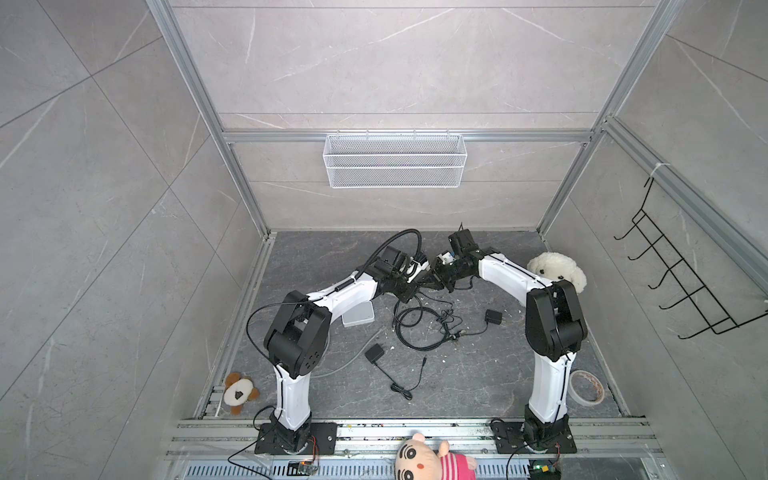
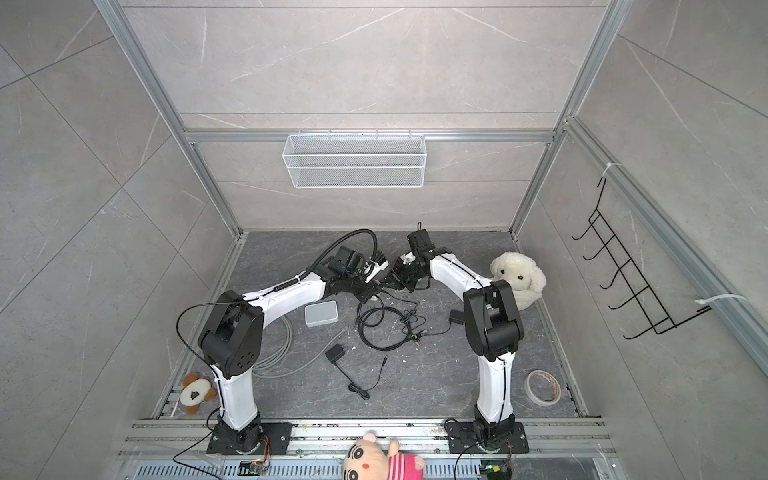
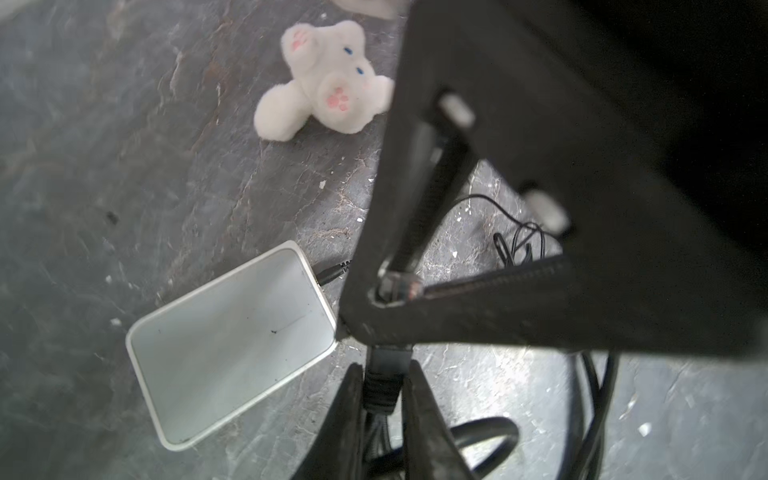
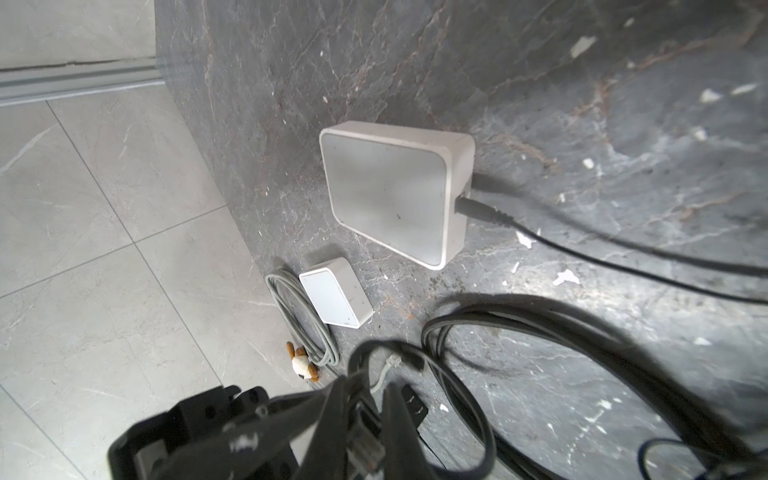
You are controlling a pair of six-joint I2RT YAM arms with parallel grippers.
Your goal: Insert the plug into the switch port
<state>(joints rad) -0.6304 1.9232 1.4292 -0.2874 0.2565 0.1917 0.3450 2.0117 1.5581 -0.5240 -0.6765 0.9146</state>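
1. Dark stone surface (image 1: 478, 374) lies under both my arms. Above it, toward the back middle, I hold the plug (image 3: 395, 287), a clear connector on the end of a black cable (image 3: 383, 386).
2. My right end effector (image 4: 369, 381) is clamped on the plug, with a finger pressed against each side.
3. My left end effector (image 3: 384, 372) grips the black cable just behind the plug, fingers tight on its ribbed boot.
4. The plug sits just off a corner of the white switch (image 3: 232, 345), not in any port. It does not touch the casing.
5. The switch lies flat on the surface, with a black power lead (image 4: 482, 210) pushed into its side.
6. Loose loops of the black cable lie beside the switch.
7. Farther out, a smaller white box (image 1: 357, 318) lies next to a coil of grey cable (image 2: 282, 345). A white rabbit toy (image 3: 328, 79) lies on the surface beyond the switch.
8. A black adapter (image 1: 375, 353) lies nearer my bases, and a tape roll (image 1: 587, 386) lies by the right edge.
9. A white plush dog (image 1: 557, 270) sits behind my right arm, and a wire basket (image 1: 395, 160) hangs on the back wall.
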